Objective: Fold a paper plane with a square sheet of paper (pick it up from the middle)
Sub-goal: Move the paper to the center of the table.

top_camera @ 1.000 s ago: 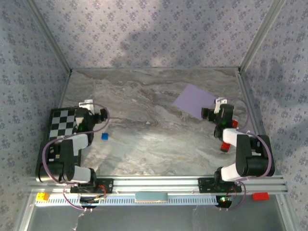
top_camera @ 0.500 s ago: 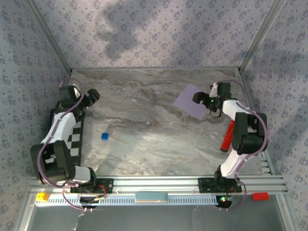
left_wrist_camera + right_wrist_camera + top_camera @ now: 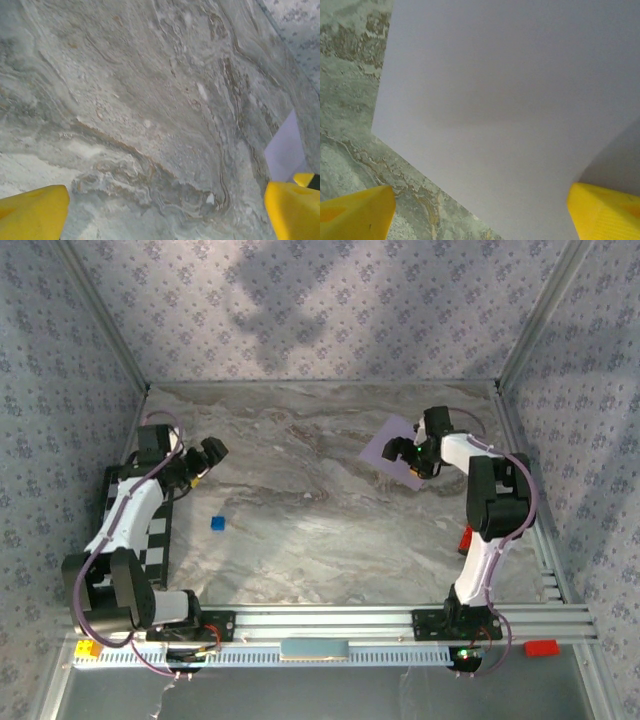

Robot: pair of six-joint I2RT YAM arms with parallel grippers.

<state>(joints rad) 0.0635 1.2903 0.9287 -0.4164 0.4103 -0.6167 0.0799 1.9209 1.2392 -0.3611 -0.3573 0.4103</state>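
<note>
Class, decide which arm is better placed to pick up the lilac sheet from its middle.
Right. The right gripper hangs open directly over the square sheet of paper; the left gripper, also open, sits far off at the opposite side.

Top camera overlooks my counter [image 3: 300, 540] from behind; both wrist cameras catch the square sheet of paper [image 3: 510, 100], right's close.

Left arm [image 3: 125, 510] and right arm [image 3: 497, 502]: white link shells, black cylindrical joint housings, black bases. One mauve cable [image 3: 536, 505] loops along each arm. Left gripper [image 3: 160, 212] and right gripper [image 3: 480, 210]: yellow wedge-shaped fingertips.
</note>
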